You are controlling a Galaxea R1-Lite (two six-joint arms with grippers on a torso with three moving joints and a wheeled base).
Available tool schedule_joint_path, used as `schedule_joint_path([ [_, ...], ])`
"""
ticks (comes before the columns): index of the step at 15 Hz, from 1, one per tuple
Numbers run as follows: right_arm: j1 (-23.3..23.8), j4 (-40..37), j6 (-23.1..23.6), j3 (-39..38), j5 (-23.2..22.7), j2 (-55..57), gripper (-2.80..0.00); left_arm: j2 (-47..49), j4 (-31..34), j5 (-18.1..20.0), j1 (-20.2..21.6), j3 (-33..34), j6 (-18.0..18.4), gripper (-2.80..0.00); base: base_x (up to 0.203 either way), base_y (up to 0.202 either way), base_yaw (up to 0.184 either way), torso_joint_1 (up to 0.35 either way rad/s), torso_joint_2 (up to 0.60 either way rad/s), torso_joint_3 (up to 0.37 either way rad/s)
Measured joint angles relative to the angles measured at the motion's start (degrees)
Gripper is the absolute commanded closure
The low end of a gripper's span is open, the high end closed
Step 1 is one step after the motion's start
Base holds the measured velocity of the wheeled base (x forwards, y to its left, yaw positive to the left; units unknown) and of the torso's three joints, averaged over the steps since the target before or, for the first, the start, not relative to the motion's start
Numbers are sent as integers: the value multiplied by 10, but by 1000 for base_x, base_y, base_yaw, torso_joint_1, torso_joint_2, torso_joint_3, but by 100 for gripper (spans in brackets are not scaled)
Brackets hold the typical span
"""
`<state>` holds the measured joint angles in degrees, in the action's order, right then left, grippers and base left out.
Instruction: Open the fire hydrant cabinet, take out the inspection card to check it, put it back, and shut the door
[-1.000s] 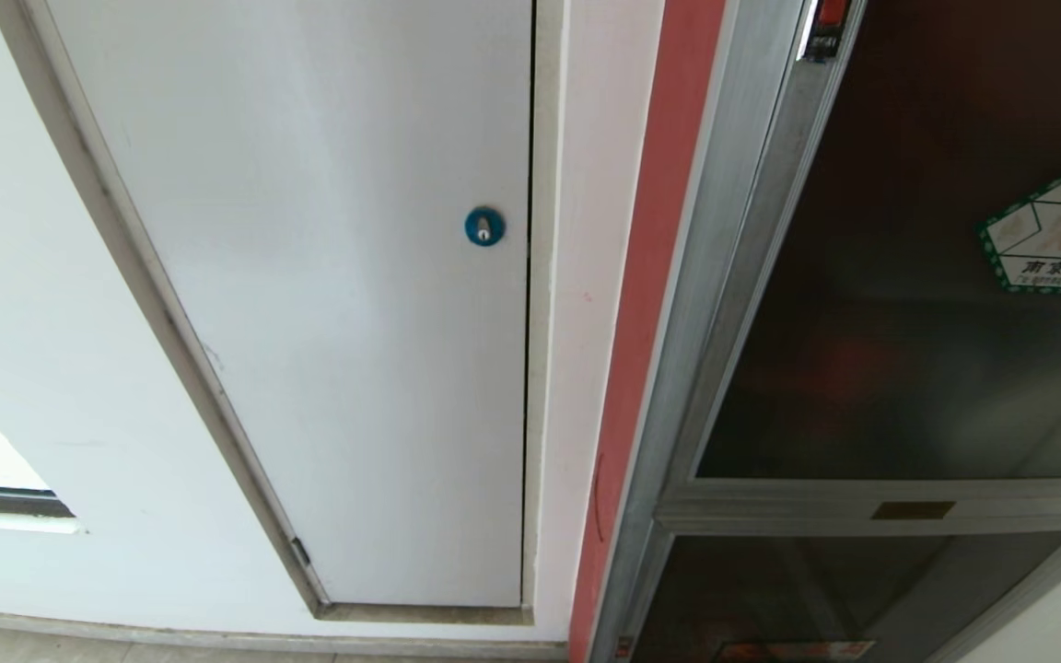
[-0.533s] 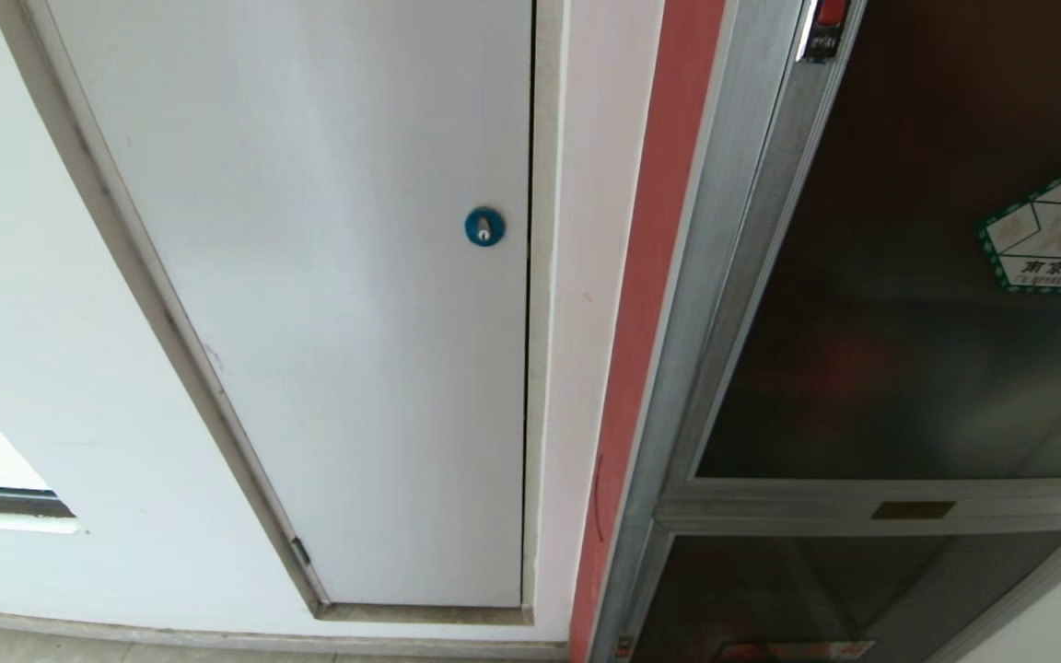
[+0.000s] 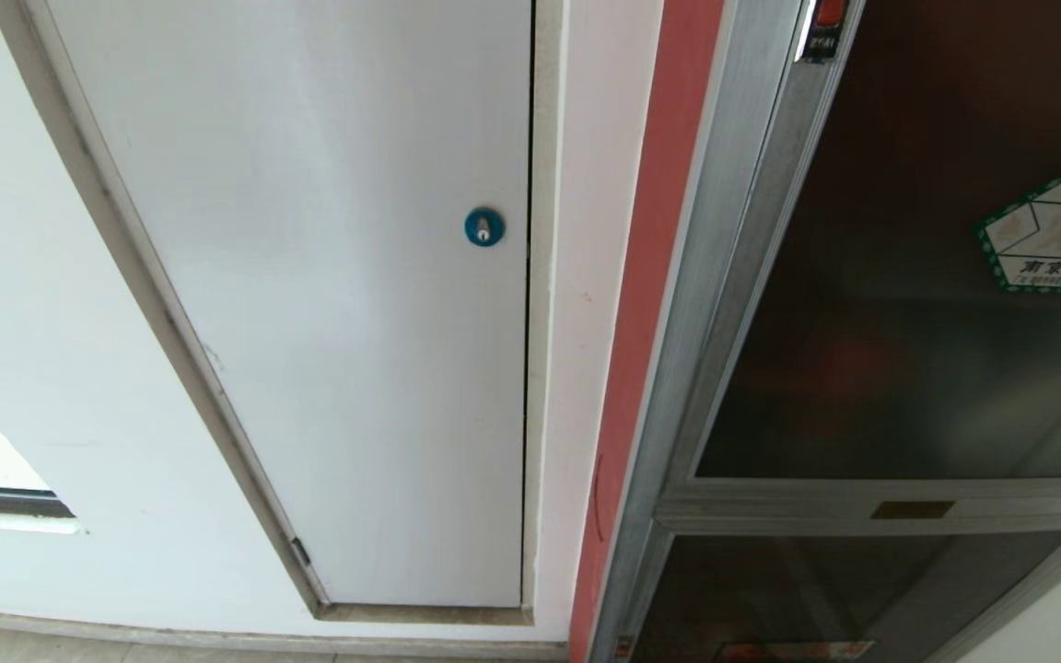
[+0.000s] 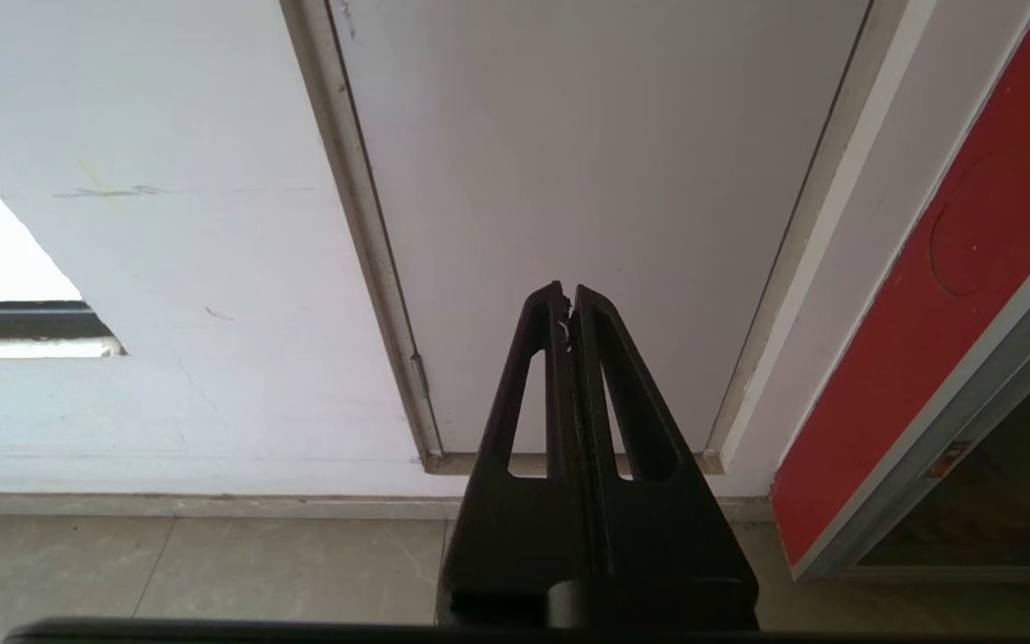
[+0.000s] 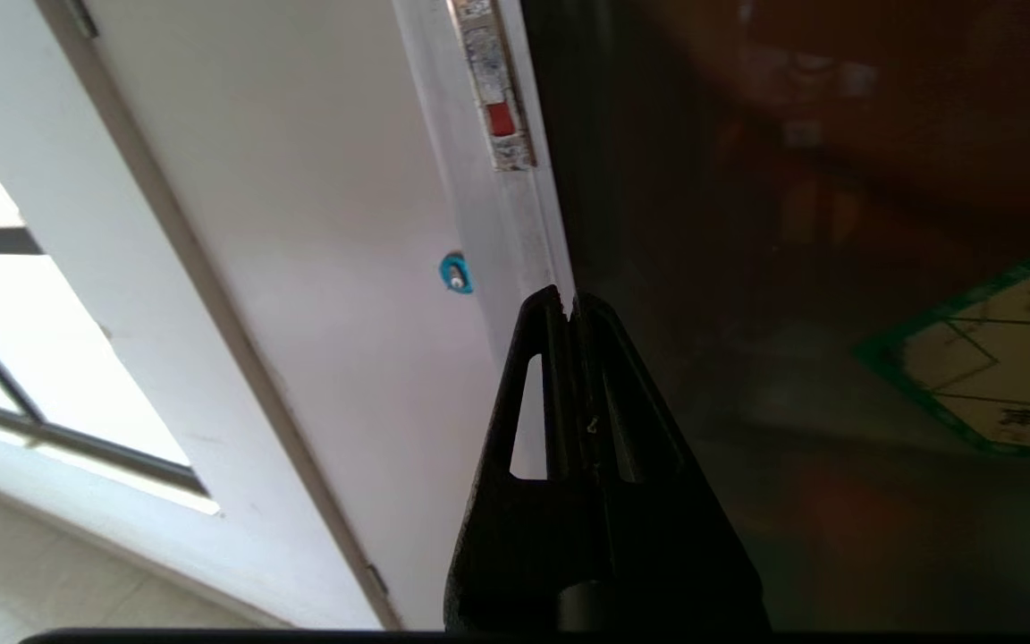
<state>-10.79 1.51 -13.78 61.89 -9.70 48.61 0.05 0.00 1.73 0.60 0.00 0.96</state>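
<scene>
Shown closed: the door (image 3: pixel 908 276), a dark tinted glass pane in a brushed silver frame, its long axis upright, flush with the cabinet (image 3: pixel 678 368) beside a red painted strip. Its small red latch (image 5: pixel 500 119) sits in a worn metal plate on the frame's edge; in the right wrist view it lies ahead of the right claw (image 5: pixel 571 306), farther along the same edge. That claw is clenched, empty, its black tips pointing at the seam between frame and glass. It is judged the nearer arm for the latch. The left claw (image 4: pixel 569 297), likewise clenched and empty, points low at the plain white panel (image 3: pixel 328 322) with a blue round lock (image 3: pixel 484 226). A green-edged hexagonal sticker (image 3: pixel 1060 230) lies on the glass. No card is visible; presumably it is behind the door.
</scene>
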Motion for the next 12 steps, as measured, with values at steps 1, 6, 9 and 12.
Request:
schedule_joint_path([
  [1, 15, 0, -2, -12, 0, -16, 0, 0, 0, 0, 0, 0, 0, 0, 0, 0, 0, 0, 0, 0],
  [6, 48, -40, -3, -91, 2, -130, 0, 0, 0, 0, 0, 0, 0, 0, 0, 0, 0, 0, 0, 0],
  [9, 53, -71, -2, -182, 9, -224, 0, 0, 0, 0, 0, 0, 0, 0, 0, 0, 0, 0, 0, 0],
  [12, 56, -75, -4, -270, 54, -295, 0, 0, 0, 0, 0, 0, 0, 0, 0, 0, 0, 0, 0, 0],
])
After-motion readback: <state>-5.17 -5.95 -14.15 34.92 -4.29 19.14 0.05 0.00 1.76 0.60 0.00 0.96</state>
